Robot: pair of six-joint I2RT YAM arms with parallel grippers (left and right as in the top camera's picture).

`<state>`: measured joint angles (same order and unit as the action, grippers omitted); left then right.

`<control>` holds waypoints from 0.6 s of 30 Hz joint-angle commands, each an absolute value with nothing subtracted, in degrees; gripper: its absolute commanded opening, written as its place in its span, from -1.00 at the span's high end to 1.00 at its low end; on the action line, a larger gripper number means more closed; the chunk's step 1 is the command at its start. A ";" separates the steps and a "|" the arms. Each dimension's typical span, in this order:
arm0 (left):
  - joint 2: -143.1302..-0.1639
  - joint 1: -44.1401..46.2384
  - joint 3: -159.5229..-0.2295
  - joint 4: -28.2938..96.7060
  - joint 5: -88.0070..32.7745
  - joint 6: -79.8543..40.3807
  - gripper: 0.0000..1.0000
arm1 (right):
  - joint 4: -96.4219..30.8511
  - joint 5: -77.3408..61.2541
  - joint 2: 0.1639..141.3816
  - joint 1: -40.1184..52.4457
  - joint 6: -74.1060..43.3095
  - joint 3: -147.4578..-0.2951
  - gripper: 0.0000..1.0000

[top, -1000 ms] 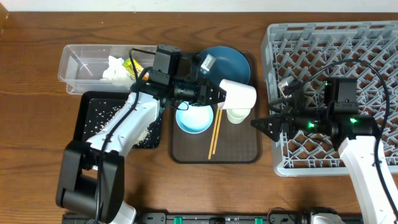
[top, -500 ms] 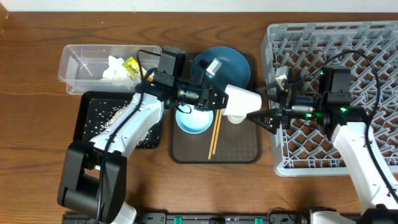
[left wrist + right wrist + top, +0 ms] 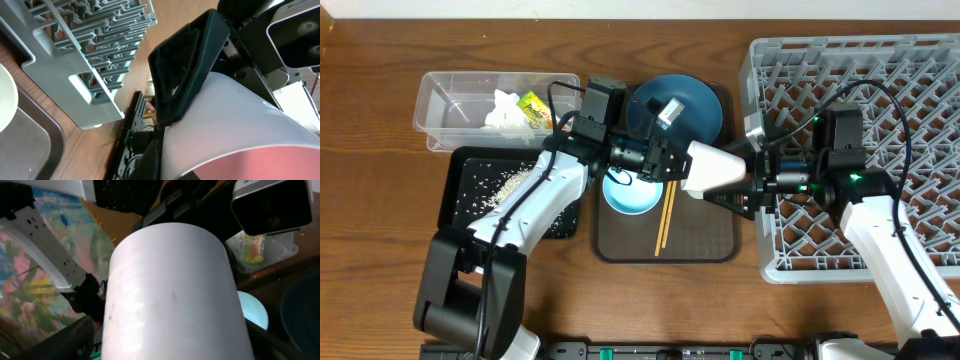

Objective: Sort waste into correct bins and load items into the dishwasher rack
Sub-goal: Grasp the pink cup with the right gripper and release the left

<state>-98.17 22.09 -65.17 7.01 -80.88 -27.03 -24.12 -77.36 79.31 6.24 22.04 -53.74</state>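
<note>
My left gripper (image 3: 672, 165) is shut on the rim of the pink cup (image 3: 715, 167), holding it on its side above the brown tray. The cup is white outside and pink inside (image 3: 260, 160). My right gripper (image 3: 732, 175) is open, with one finger on each side of the cup's base; the cup fills the right wrist view (image 3: 170, 290). The dark blue plate (image 3: 695, 105), light blue bowl (image 3: 630, 195) and chopsticks (image 3: 665, 220) lie on the brown tray. The pale green-white cup is hidden under the held cup. The grey rack (image 3: 910, 80) is at right.
The clear tub (image 3: 450, 100) at back left holds the tissue (image 3: 505, 110) and the yellow-green wrapper (image 3: 533, 108). The black tray (image 3: 460, 200) in front of it holds rice grains (image 3: 500, 180). The brown serving tray (image 3: 710, 240) sits between the bins and the rack.
My left gripper carried the pink cup to the right. My right gripper moved left from over the rack until its fingers came round the cup's base.
</note>
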 commanded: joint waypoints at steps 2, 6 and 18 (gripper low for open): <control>-98.35 22.00 -65.87 6.70 -82.04 -26.92 0.88 | -23.94 -76.31 79.46 7.05 22.79 -54.65 -0.54; -98.35 22.00 -65.87 6.70 -82.04 -26.92 0.88 | -23.73 -75.02 79.46 7.05 22.76 -54.65 -0.44; -98.35 22.00 -65.87 6.72 -82.04 -26.92 0.88 | -23.11 -74.78 79.46 7.03 22.76 -54.65 -0.46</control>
